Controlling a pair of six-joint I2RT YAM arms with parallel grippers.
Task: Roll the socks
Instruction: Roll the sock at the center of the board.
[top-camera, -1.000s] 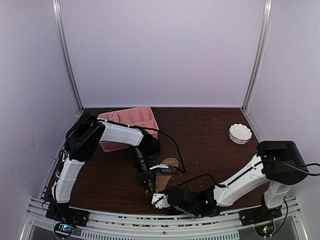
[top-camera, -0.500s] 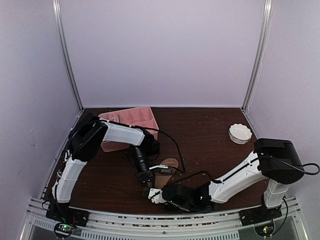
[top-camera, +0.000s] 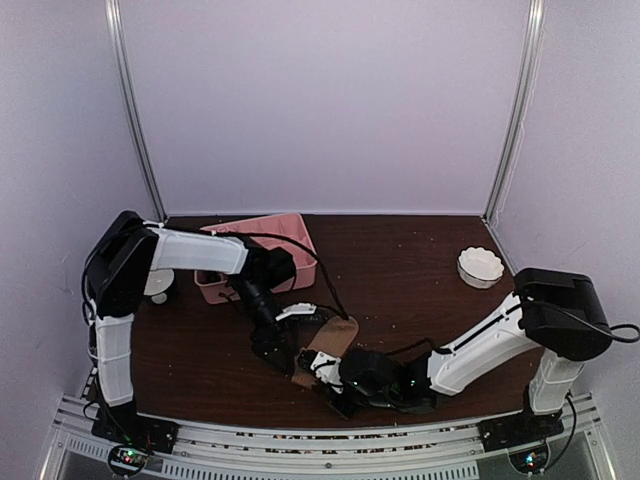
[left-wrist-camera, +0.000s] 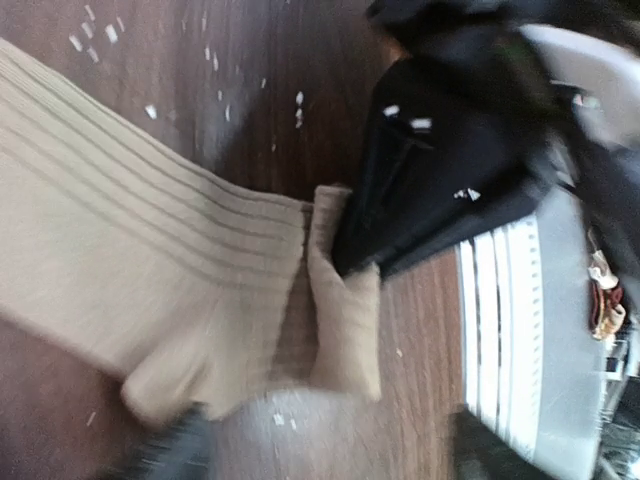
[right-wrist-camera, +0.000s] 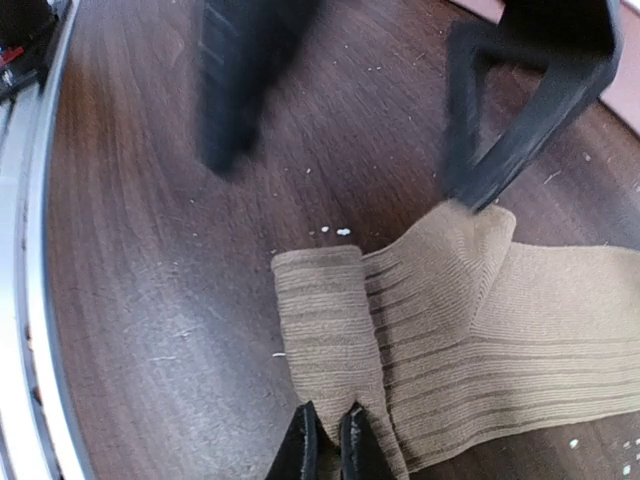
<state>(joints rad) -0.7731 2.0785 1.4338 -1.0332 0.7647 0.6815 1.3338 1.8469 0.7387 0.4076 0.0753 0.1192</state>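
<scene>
A tan ribbed sock (top-camera: 332, 340) lies flat near the table's front edge, its cuff end folded over once (right-wrist-camera: 325, 330). My right gripper (right-wrist-camera: 328, 445) is shut on that folded end, pinching the fabric between its fingertips; from above the right gripper (top-camera: 335, 385) sits just in front of the sock. My left gripper (top-camera: 278, 345) hovers over the sock's left side, open. In the right wrist view its fingers (right-wrist-camera: 530, 110) stand wide apart and one tip touches the fabric. The left wrist view shows the sock (left-wrist-camera: 130, 270), blurred, with the fold (left-wrist-camera: 345, 310) under the right gripper (left-wrist-camera: 345, 262).
A pink divided tray (top-camera: 290, 232) stands at the back left, behind the left forearm. A small white scalloped bowl (top-camera: 480, 267) sits at the back right. A small white object (top-camera: 158, 285) lies by the left wall. The metal front rail (left-wrist-camera: 510, 330) runs close beside the sock.
My left gripper has opened and let go of the sock, and its arm has swung out to the left. My right gripper has closed on the folded end.
</scene>
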